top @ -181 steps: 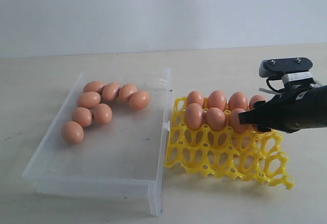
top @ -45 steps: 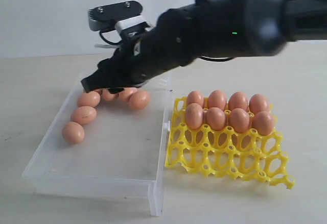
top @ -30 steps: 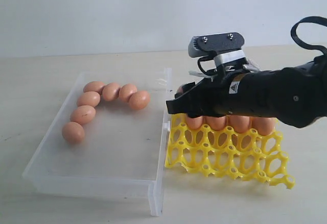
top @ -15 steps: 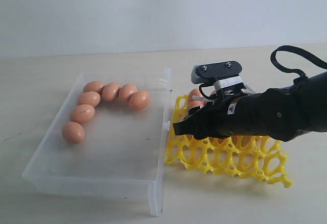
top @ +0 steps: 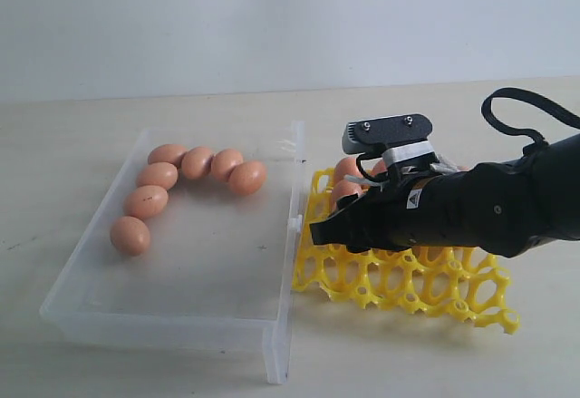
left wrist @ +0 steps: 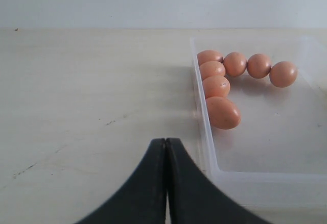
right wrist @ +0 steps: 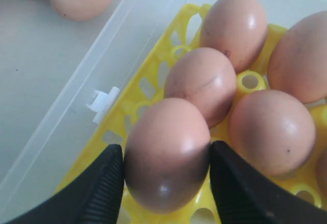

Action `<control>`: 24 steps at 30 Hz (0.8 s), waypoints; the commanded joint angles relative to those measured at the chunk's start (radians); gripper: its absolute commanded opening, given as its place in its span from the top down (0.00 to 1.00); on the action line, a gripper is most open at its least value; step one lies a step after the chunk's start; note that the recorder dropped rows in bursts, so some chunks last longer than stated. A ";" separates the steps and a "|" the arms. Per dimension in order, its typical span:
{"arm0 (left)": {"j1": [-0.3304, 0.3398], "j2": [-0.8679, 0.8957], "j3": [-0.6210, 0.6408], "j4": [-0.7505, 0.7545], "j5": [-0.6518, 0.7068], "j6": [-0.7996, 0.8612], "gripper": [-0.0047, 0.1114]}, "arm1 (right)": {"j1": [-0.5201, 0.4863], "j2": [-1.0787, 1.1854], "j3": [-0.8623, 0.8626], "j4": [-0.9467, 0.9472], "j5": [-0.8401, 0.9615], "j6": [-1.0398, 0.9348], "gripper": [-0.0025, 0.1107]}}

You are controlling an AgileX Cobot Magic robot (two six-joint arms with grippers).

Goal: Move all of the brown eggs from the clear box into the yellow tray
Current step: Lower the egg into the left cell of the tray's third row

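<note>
My right gripper (right wrist: pixel 166 152) is shut on a brown egg (right wrist: pixel 167 132), one black finger (right wrist: pixel 110 175) on each side. It holds the egg low over a cup at the yellow tray's (top: pixel 410 295) edge nearest the clear box (top: pixel 181 329). Several brown eggs (right wrist: pixel 240 25) fill the tray's cups beyond it. In the exterior view the right gripper (top: pixel 332 231) and arm hide most of those eggs. Several more brown eggs (top: pixel 146 202) lie in a curved line at the far left of the clear box. My left gripper (left wrist: pixel 166 142) is shut and empty, just outside the box.
The clear box's latch (right wrist: pixel 102 103) juts toward the yellow tray (right wrist: pixel 134 113), and the box wall (right wrist: pixel 110 55) runs right beside it. The front rows of tray cups (top: pixel 453 303) hold nothing. Pale tabletop (top: pixel 82 117) surrounds both.
The right arm has moved across to the tray's box-side edge, at about the same height. The eggs in the box have not moved.
</note>
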 commanded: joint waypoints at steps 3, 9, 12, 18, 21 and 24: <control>0.001 -0.006 -0.004 -0.002 -0.004 0.002 0.96 | -0.007 0.002 0.002 0.006 -0.013 -0.003 0.74; 0.001 -0.006 -0.004 -0.002 -0.004 0.002 0.96 | -0.007 0.002 0.002 0.010 -0.013 0.001 0.59; 0.001 -0.006 -0.004 -0.002 -0.004 0.002 0.96 | -0.007 0.002 0.002 0.010 -0.016 0.015 0.53; 0.001 -0.006 -0.004 -0.002 -0.004 0.002 0.96 | -0.007 0.002 0.000 0.010 -0.016 0.017 0.44; 0.001 -0.006 -0.004 -0.002 -0.004 0.002 0.96 | -0.007 0.002 0.000 0.010 -0.016 0.017 0.44; 0.001 -0.006 -0.004 -0.002 -0.004 0.002 0.96 | -0.007 -0.006 0.000 0.010 -0.016 0.019 0.44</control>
